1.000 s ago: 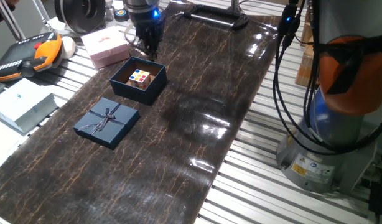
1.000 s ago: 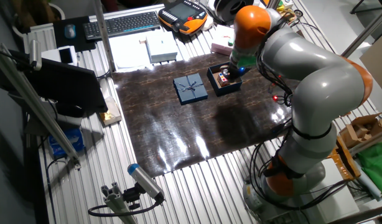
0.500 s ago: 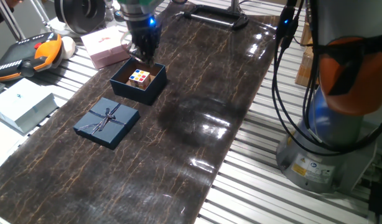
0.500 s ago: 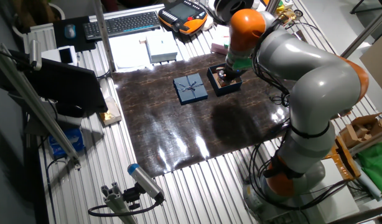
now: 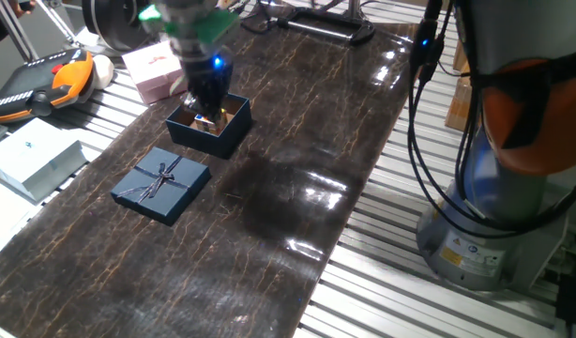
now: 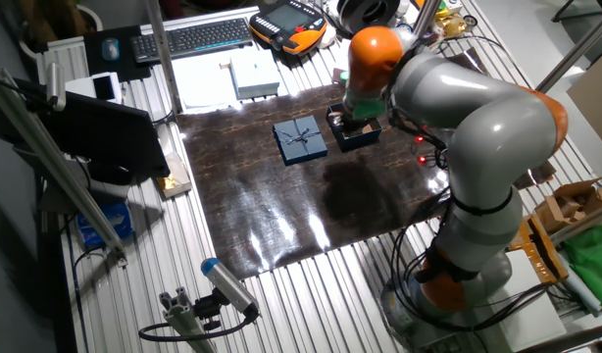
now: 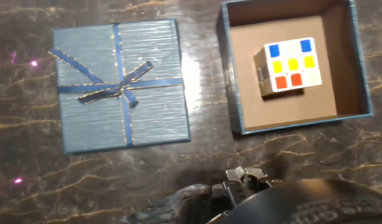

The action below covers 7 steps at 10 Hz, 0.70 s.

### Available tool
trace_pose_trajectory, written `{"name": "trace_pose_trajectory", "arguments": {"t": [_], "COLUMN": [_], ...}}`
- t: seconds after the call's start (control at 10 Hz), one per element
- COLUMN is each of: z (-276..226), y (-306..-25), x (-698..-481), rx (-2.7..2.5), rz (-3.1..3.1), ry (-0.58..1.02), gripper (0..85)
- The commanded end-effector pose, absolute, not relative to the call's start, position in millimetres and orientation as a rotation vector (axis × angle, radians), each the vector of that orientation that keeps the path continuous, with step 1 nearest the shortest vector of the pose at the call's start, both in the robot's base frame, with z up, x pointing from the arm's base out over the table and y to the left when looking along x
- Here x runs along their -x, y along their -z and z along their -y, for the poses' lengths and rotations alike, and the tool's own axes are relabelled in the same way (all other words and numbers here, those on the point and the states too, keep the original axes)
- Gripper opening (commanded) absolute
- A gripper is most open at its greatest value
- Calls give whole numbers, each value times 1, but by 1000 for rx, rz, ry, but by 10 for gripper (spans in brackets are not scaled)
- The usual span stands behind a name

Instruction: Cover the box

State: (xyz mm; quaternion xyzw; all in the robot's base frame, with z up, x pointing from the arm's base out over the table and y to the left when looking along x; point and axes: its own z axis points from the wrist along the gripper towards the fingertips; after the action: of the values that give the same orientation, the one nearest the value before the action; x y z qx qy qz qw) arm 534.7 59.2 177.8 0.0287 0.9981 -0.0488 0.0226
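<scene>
One box (image 5: 209, 125) — open, lid (image 5: 160, 183) beside, pincer (image 5: 209, 101) in the air just beside it

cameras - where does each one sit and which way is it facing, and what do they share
One fixed view: high at the table's edge, looking across the dark mat; the gripper hangs just beside the box, the arm's base at right.
The other fixed view: high up, looking down on the whole table; the arm fills the right.
Hand view: looks straight down; only a bit of the hand's housing shows at the bottom edge.
All three share the box and the lid beside it.
</scene>
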Motion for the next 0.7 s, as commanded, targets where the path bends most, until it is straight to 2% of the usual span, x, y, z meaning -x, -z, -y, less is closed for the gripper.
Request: {"name": "trace_pose_trajectory", "arguments": {"t": [0.0, 0.6], "z": [-62, -77], "y": [-176, -147], "x": [-535, -548], "rx": [-77, -110], "rz": [-3091, -3085], "ry": [169, 134], "gripper": [7, 7]}}
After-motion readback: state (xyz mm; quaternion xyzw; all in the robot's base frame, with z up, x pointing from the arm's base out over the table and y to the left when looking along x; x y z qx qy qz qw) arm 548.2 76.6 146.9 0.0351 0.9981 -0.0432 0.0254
